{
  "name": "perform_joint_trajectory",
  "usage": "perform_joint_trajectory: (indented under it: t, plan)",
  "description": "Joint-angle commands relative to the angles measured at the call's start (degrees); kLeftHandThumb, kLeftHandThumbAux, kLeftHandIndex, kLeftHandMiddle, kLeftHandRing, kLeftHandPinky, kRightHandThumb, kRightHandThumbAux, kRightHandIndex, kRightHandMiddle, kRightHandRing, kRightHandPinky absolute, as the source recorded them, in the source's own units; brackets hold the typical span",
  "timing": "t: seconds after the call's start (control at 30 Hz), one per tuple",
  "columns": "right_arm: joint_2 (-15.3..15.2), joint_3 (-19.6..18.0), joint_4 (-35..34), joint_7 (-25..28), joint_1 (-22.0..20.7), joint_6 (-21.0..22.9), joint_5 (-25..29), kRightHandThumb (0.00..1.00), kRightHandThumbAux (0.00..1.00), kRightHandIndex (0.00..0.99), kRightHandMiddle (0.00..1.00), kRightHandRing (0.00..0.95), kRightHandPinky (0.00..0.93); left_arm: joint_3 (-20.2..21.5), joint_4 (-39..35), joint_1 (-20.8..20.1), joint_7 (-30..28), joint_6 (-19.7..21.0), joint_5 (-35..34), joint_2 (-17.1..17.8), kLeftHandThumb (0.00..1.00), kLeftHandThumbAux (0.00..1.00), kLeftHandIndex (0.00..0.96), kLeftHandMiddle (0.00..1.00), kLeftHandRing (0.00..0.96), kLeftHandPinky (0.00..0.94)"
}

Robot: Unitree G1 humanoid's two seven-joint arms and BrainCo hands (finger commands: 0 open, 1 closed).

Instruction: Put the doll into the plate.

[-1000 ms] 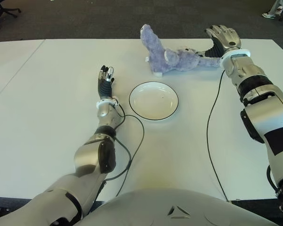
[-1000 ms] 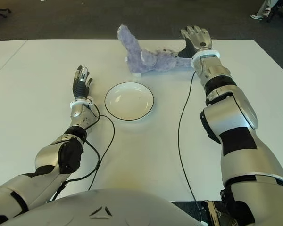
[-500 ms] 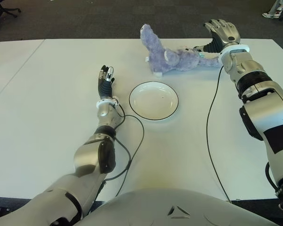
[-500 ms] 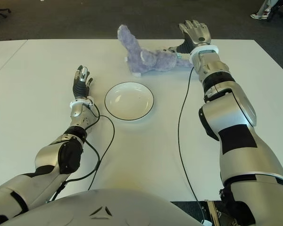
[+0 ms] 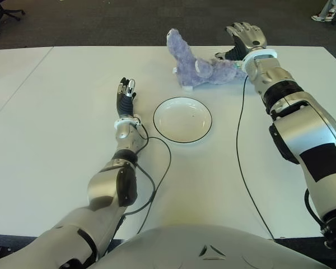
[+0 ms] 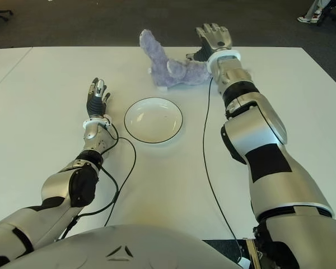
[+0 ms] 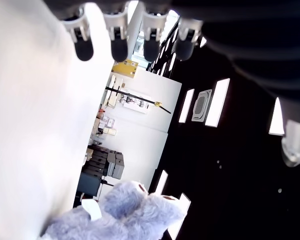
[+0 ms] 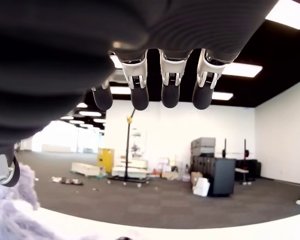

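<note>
A purple plush doll [image 5: 203, 66] lies at the far middle of the white table [image 5: 61, 112], one limb sticking up toward the far edge. The white plate [image 5: 182, 119] with a dark rim sits empty a little nearer than the doll. My right hand [image 5: 243, 39] hovers at the doll's right end, fingers [image 8: 170, 90] spread and holding nothing; the doll's fur [image 8: 15, 210] shows just beside the palm. My left hand [image 5: 125, 92] shows left of the plate with its fingers [image 7: 115, 40] straight.
Black cables [image 5: 243, 145] trail across the table from both wrists. The far table edge runs just behind the doll, with dark carpet [image 5: 101, 22] beyond. A seam to another table [image 5: 22, 84] runs at the left.
My right hand has moved left along the far edge, from beyond the doll's right end to right over that end. The doll, plate and left hand have stayed put.
</note>
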Motion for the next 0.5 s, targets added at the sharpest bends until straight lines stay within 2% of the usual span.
perform_joint_trajectory:
  t: [0.03, 0.1, 0.17, 0.5]
  plan:
    - [4.4, -0.6, 1.3, 2.7, 0.2, 1.6, 1.0, 0.314, 0.395, 0.0, 0.0, 0.0, 0.0, 0.5, 7.9, 13.1, 2.9, 7.0, 0.2, -1.8, 0.0, 0.445, 0.007, 0.028, 0.018, 0.026]
    - [6.6, -0.9, 1.6, 3.0, 1.5, 2.2, 1.2, 0.326, 0.405, 0.0, 0.0, 0.0, 0.0, 0.8, 7.9, 13.2, 2.8, 7.1, 0.0, -1.9, 0.0, 0.441, 0.007, 0.028, 0.017, 0.025]
    - [7.5, -1.0, 1.7, 3.3, 2.1, 2.4, 1.2, 0.329, 0.408, 0.0, 0.0, 0.0, 0.0, 0.9, 7.9, 13.3, 2.7, 7.0, -0.1, -2.0, 0.0, 0.439, 0.008, 0.027, 0.016, 0.025]
    - [9.7, -2.3, 1.8, 3.9, 4.9, 1.7, 2.2, 0.339, 0.425, 0.0, 0.0, 0.0, 0.0, 2.3, 7.7, 13.7, 1.2, 5.1, -1.6, -3.4, 0.0, 0.457, 0.011, 0.041, 0.031, 0.046]
